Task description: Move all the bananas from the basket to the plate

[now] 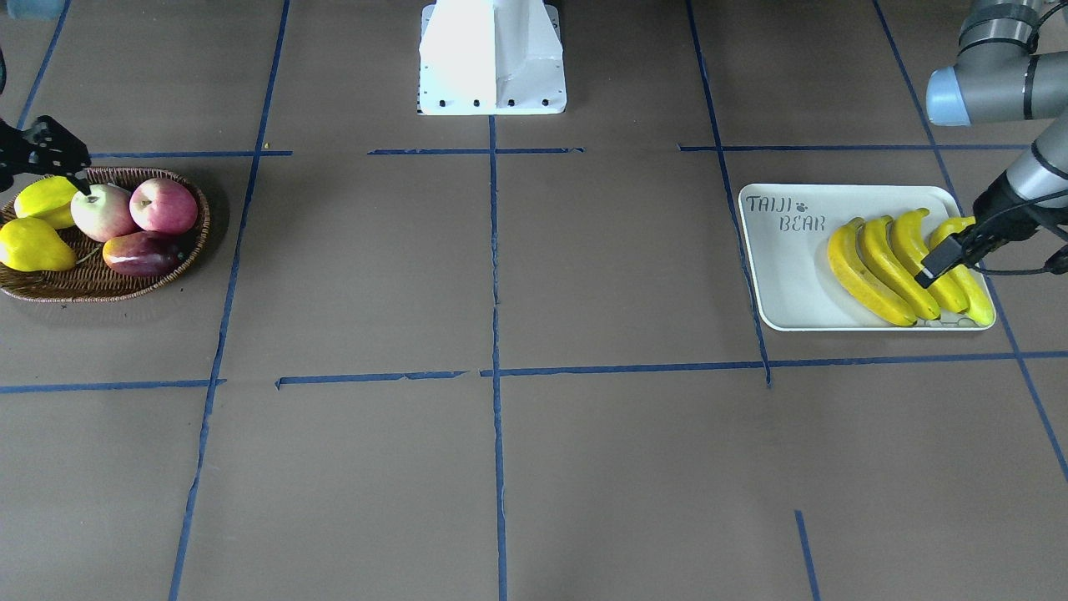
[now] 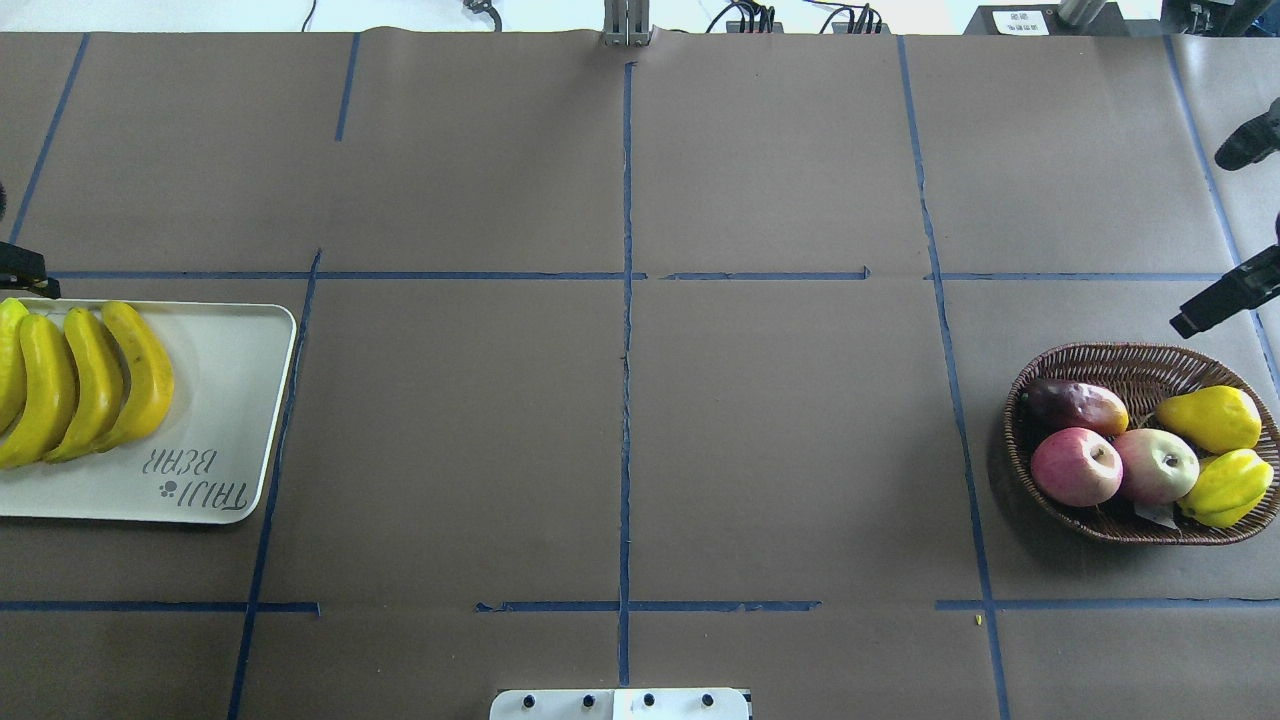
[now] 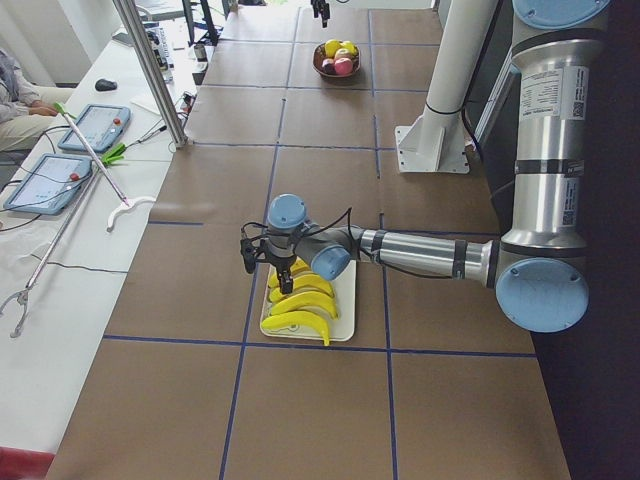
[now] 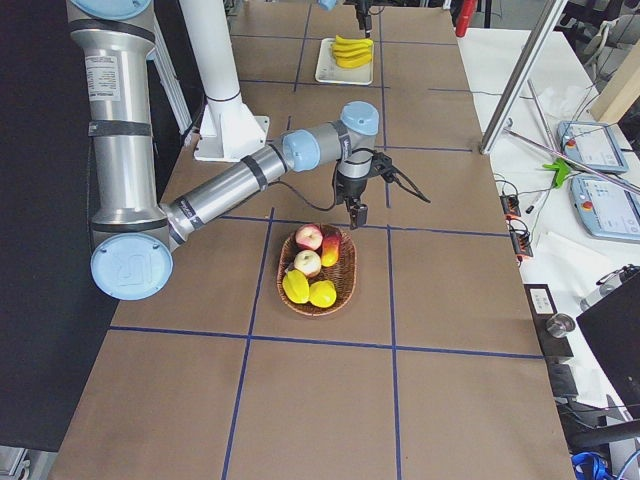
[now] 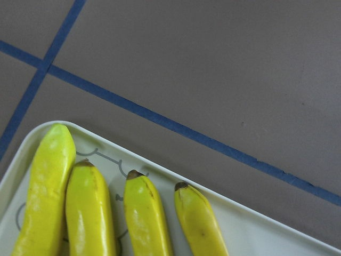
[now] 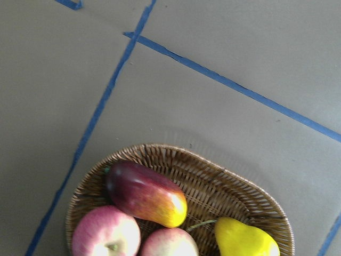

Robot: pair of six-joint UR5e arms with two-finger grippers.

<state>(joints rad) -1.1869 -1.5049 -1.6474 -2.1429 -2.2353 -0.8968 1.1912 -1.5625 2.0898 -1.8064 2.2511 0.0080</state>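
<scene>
Several yellow bananas (image 1: 884,263) lie side by side on the off-white plate (image 1: 784,275), and their dark tips show in the left wrist view (image 5: 144,213). My left gripper (image 1: 951,255) hangs above the middle bananas, open and holding nothing. The brown wicker basket (image 2: 1120,360) sits at the other end of the table and has no banana in it. My right gripper (image 1: 50,167) hovers over the basket's side away from the robot base, open and empty.
The basket holds two apples (image 2: 1115,466), a dark red mango (image 2: 1075,405), a yellow pear (image 2: 1212,418) and a yellow-green fruit (image 2: 1228,487). The white robot base (image 1: 492,58) stands at mid-table. Blue tape lines cross the brown table cover.
</scene>
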